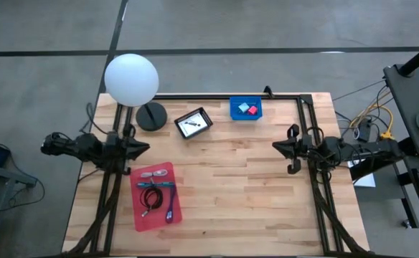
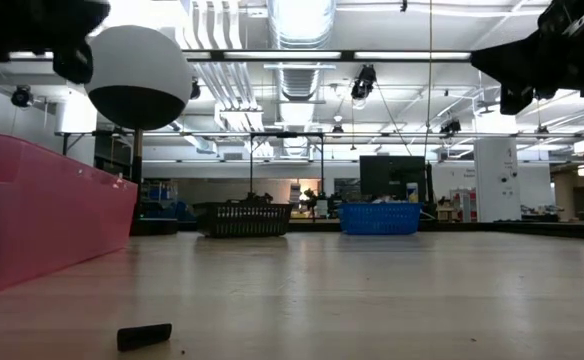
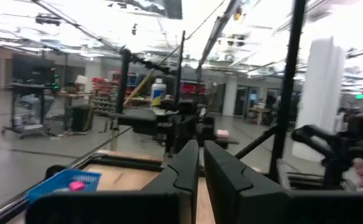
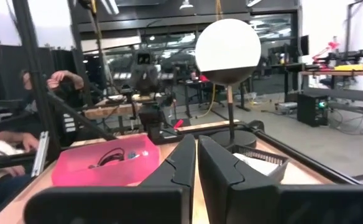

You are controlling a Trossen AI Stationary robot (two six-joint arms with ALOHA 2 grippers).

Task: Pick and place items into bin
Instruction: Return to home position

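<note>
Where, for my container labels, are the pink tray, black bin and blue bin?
pink tray (image 1: 143, 219): high view, bare corner of its floor.
black bin (image 1: 198, 133): high view, its rim.
blue bin (image 1: 235, 113): high view, bare part of its floor.

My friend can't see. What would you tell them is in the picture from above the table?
A robot's left hand and right hand hang shut and empty at the sides of a wooden table. A pink tray with cables lies by the left hand; a black bin, a blue bin and a white ball lamp stand along the table's top edge.
</note>
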